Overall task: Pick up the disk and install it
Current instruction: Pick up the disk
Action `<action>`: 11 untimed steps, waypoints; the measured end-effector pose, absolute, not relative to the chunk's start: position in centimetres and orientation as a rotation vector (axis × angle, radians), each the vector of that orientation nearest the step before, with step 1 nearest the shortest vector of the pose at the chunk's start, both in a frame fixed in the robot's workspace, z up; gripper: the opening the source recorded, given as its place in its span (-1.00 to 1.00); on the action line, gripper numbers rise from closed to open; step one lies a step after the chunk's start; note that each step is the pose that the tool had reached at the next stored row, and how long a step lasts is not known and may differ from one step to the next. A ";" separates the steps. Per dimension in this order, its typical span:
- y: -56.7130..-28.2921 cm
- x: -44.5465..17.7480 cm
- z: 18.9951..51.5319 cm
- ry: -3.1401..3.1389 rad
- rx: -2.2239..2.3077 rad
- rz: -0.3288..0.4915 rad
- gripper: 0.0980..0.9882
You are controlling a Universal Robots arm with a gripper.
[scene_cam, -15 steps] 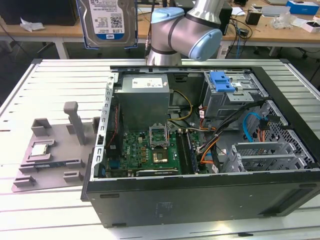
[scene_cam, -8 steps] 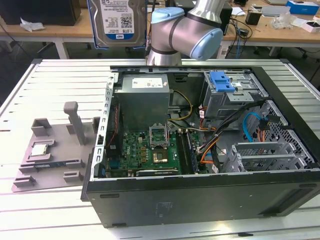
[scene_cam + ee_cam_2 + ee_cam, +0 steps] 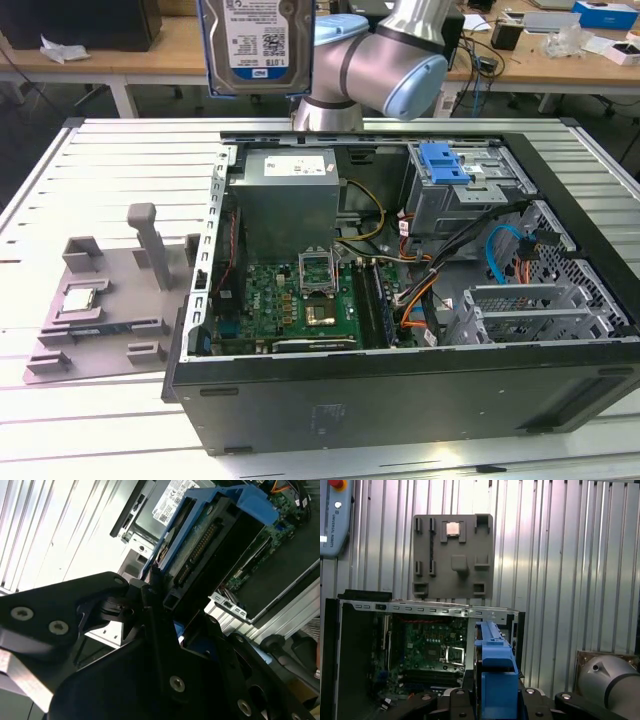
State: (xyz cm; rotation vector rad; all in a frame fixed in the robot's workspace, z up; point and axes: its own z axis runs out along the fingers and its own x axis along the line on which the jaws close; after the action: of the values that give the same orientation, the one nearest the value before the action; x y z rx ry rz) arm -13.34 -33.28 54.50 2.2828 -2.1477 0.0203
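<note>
- Black pincer (image 3: 167,602): pressed together on one end of the disk, pinching it.
- Disk, a flat rectangular silver metal hard drive with a white-and-blue label in a blue plastic carrier (image 3: 258,45): held aloft, clear of the surface, above the case's far edge. Its long axis runs straight out from the pincer and stands upright in the exterior view.
- Open black computer case (image 3: 400,400): lies mid-surface, below the disk.
- Blue plastic bracket (image 3: 445,160): in the case's far bay, toward the exterior view's right of the disk.
- Grey moulded tray (image 3: 110,300): by the ribbed metal surface's (image 3: 120,160) edge, on the exterior view's left.
</note>
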 end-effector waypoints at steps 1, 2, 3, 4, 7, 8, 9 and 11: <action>-33.3 -13.2 54.5 -2.148 2.283 0.020 -0.39; -33.3 -13.0 54.5 -2.148 2.283 0.020 -0.39; -33.3 -12.9 54.5 -2.148 2.283 0.020 -0.39; -33.3 -12.8 54.5 -2.148 2.283 0.020 -0.39; -33.3 -12.7 54.5 -2.148 2.283 0.020 -0.39; -33.3 -12.7 54.5 -2.148 2.283 0.020 -0.39; -33.4 -12.7 54.5 -2.148 2.283 0.020 -0.39; -33.8 -12.7 54.5 -2.148 2.283 0.020 -0.39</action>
State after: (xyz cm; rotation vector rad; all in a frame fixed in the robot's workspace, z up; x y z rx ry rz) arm -12.69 -33.76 54.50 2.2827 -2.1478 0.0203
